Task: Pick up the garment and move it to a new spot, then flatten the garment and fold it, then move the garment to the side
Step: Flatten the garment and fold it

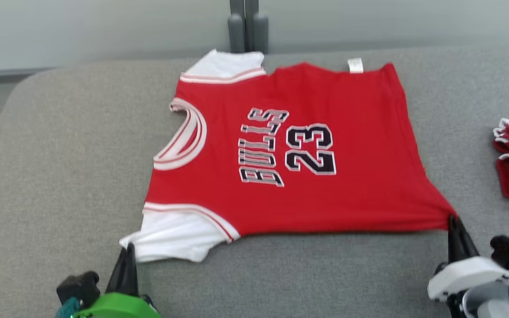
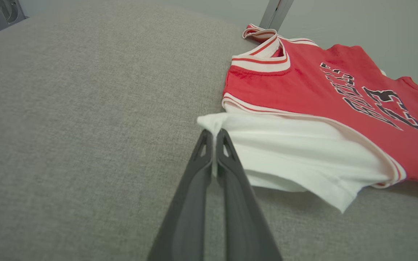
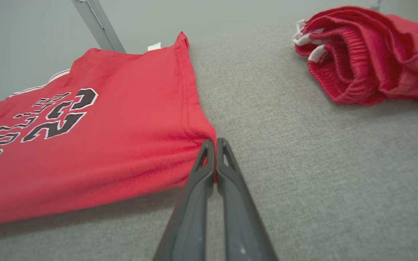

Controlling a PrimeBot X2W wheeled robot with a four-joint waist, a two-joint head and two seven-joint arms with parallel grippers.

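Grey padding (image 1: 60,176) bears the red garment (image 1: 303,203) at centre — left gripper (image 1: 127,255) clamped on its near white sleeve (image 1: 175,238), right gripper (image 1: 454,223) on the near hem corner (image 1: 438,214) — I'd lift both evenly, keeping it taut.

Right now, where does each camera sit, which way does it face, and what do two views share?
Head view: on the head, facing forward and down at the jersey on the grey table; left gripper lower left, right gripper lower right.
Left wrist view: on that wrist, along its fingers, shut on the white sleeve.
Right wrist view: on that wrist, along its fingers, shut on the jersey's red corner.
Shared: head and right wrist views both show the red shorts.
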